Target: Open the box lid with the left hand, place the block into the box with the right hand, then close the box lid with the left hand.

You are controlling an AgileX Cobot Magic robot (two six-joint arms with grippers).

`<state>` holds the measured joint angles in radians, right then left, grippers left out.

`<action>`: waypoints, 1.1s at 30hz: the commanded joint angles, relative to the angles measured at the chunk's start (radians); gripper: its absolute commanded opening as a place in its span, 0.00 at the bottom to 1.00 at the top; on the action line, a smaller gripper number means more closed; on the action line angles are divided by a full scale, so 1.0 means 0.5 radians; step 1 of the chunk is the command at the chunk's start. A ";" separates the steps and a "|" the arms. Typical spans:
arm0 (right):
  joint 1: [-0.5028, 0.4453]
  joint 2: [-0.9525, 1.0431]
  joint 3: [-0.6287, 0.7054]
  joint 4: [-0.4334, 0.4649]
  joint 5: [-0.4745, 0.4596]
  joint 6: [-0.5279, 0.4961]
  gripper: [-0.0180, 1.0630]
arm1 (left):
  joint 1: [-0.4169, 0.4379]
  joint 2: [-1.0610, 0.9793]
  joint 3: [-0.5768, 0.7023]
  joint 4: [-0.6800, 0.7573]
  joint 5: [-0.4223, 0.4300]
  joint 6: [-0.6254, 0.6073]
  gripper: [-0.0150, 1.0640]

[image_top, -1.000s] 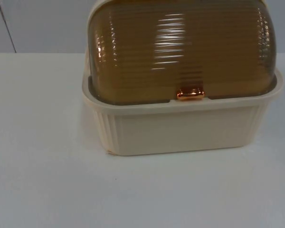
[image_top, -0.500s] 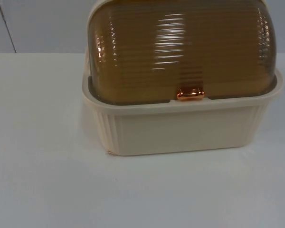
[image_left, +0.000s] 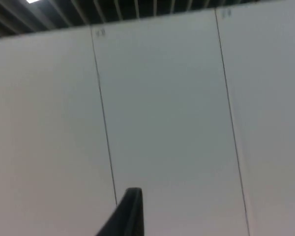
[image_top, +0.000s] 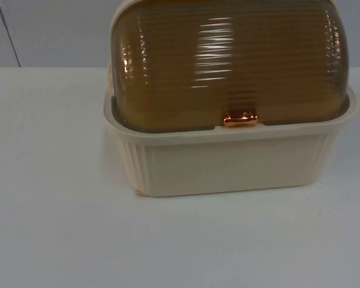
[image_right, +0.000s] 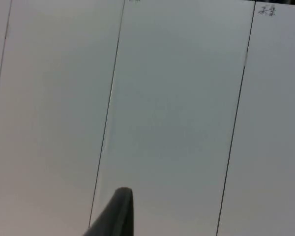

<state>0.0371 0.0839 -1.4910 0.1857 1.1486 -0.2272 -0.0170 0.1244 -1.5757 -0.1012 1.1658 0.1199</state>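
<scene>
One cream box (image_top: 228,162) stands on the white table (image_top: 54,228) with its ribbed amber lid (image_top: 228,60) down and the small copper latch (image_top: 240,119) at the front rim. Both grippers point up at the grey partition wall (image_left: 162,108), away from the box. A black fingertip marks the left gripper (image_left: 128,216) and the right gripper (image_right: 115,214); I cannot tell how wide either stands.

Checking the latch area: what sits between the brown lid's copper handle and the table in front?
In the top view, just the cream box front wall, below the copper handle; then bare white table.
</scene>
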 commanded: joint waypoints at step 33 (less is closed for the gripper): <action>0.089 -0.168 1.420 -0.418 0.145 0.489 0.99 | -0.014 -0.249 1.695 0.168 0.095 -0.240 0.99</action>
<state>0.0813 0.0000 -0.7940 -0.0190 1.2239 0.0079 -0.0170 0.0003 -0.7421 -0.0222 1.2225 0.0108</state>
